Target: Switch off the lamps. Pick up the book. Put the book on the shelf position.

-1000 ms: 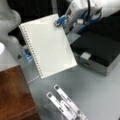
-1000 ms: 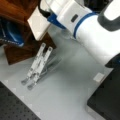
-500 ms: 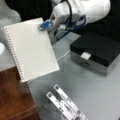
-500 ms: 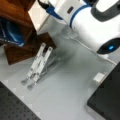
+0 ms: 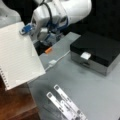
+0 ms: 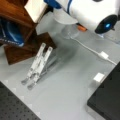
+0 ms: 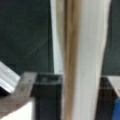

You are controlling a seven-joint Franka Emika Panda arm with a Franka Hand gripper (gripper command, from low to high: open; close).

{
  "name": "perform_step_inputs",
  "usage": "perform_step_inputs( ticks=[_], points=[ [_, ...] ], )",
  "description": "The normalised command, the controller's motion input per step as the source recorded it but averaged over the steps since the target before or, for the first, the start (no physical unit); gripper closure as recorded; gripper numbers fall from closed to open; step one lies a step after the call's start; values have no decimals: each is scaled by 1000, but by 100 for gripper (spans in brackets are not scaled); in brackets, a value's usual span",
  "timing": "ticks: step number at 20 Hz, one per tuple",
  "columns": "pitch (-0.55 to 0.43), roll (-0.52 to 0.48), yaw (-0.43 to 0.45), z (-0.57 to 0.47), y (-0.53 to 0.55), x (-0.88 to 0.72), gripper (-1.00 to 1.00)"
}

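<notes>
The book (image 5: 18, 53) is held clear of the tabletop (image 5: 95, 92), gripped at its upper corner by the tool (image 5: 27, 29), whose fingers are pressed onto the cover at about ten o'clock in a front view. The pick-up step is judged complete. Placement is judged not yet done: the book is seen hanging over the edge of the reddish-brown wooden shelf (image 5: 15, 105), which lies at seven o'clock, with the lower pages above the wood rather than resting flat on it. In a front view the book (image 6: 36, 8) is seen at eleven o'clock, above the wooden shelf (image 6: 17, 17). No lamp is identified in any view, so that step cannot be assessed.

The book is noted as white, faintly ruled, tilted, with a wire coil along its lower left edge. In the wrist view it is seen edge-on, a pale upright band (image 7: 82, 60).
</notes>
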Motion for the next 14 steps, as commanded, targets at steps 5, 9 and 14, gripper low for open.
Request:
perform_step_inputs(
  ticks=[5, 9, 14],
  points=[
    [25, -114, 202, -6, -359, -135, 100],
    [25, -116, 190, 26, -244, -103, 100],
    [13, -89, 166, 3, -185, -91, 100]
  ],
)
